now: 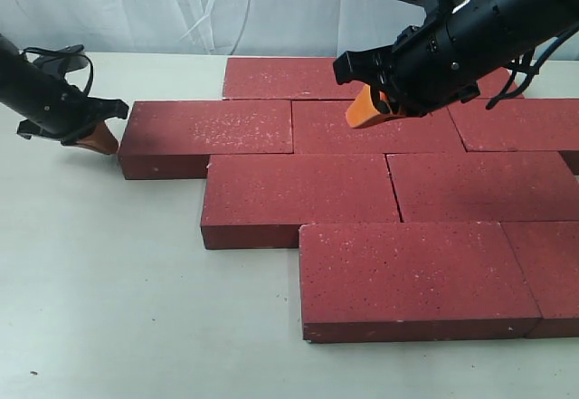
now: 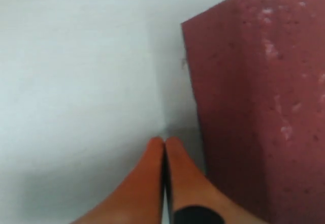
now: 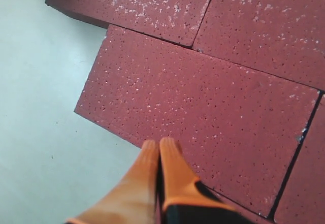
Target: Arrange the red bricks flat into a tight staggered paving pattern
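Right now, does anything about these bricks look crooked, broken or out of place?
Nothing stands out. The bricks lie flat in offset rows with narrow seams. The only marks are pale dusty specks on several bricks, most on the leftmost one.

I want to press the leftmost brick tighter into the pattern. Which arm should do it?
Left. The left tool, shut, sits low beside the leftmost brick, at its outer end, so it looks ready to push inward. The right tool, also shut, hangs over the middle bricks, on the wrong side for that push.

about nine red bricks
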